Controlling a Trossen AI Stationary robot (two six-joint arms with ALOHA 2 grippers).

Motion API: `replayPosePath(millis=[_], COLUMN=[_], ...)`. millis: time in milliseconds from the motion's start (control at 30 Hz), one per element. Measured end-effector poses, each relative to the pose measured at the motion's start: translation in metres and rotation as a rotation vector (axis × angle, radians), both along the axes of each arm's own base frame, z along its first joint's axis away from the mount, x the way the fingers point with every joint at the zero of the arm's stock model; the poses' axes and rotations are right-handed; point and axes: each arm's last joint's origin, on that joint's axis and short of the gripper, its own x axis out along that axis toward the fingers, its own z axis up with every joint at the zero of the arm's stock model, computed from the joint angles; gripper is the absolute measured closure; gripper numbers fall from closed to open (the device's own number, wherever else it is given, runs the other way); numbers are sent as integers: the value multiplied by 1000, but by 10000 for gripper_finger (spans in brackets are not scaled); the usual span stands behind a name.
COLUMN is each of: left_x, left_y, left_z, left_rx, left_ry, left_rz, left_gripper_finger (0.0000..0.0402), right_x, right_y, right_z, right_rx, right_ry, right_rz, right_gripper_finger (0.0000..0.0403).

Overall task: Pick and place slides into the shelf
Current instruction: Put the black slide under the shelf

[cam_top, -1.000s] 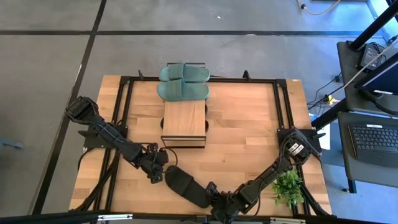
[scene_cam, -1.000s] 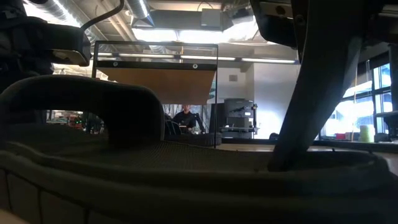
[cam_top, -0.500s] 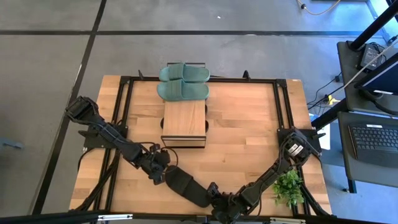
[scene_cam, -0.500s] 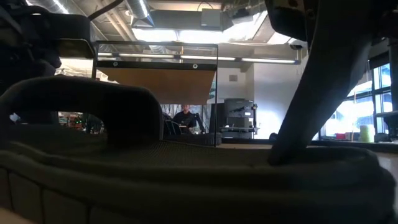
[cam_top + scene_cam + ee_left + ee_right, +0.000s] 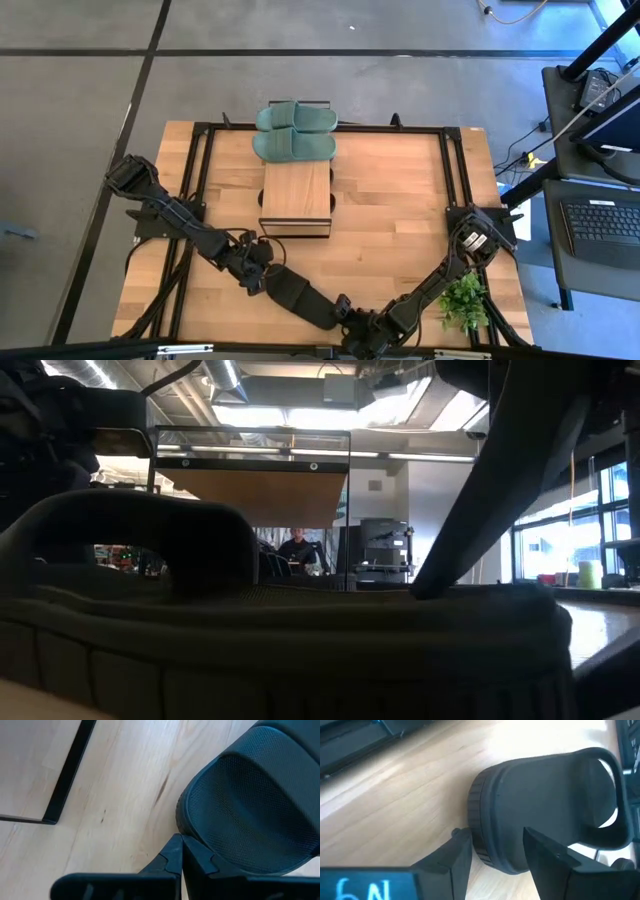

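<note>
From above, a black slide (image 5: 298,300) is seen lying diagonally on the table (image 5: 390,215) near its front edge, between the left gripper (image 5: 256,279) and the right gripper (image 5: 347,318). Two green slides (image 5: 293,132) are set crosswise on the shelf (image 5: 297,190).

At table height, the black slide (image 5: 270,640) is shown side-on.

In the left wrist view, the fingers (image 5: 176,857) are pressed together, their tips touching one end of the sole.

In the right wrist view, the fingers (image 5: 547,855) are parted around the other end.
</note>
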Motion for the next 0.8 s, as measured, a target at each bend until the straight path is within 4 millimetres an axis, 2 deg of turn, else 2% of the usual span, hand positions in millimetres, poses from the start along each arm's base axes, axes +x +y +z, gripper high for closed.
replayPosePath(millis=[167,567,800], left_x=[0,0,0], left_y=[0,2,3], left_z=[0,0,-1], left_rx=[3,19,21], left_ry=[-3,-4,7], left_rz=[3,17,36], left_gripper_finger=[401,401,401], right_x=[1,7,10], right_y=[0,1,-1], right_z=[1,5,6], right_rx=[-3,-41,-45], right_ry=[-13,-57,-78], right_rz=[-2,54,32], right_gripper_finger=[238,309,315])
